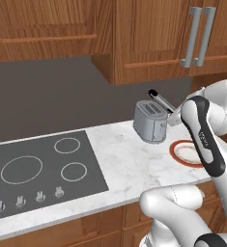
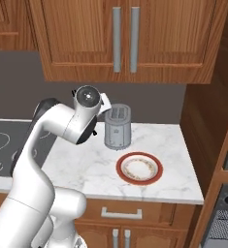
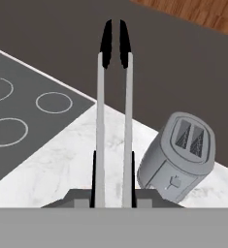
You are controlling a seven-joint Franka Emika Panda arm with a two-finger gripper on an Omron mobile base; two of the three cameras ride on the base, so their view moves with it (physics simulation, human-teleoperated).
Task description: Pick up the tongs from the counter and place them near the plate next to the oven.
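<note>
Marble counter spans scene, black cooktop set in its 9 o'clock part. Grey toaster stands mid-counter; plate lies near it at 5 o'clock in right base view. Tongs aloft above counter, black tips toward 12 o'clock in hand view. Gripper clamped on tongs' base, fingers outside both silver arms.

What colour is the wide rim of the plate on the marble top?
The plate has an orange-red rim around a white centre; the right base view shows it best.
</note>
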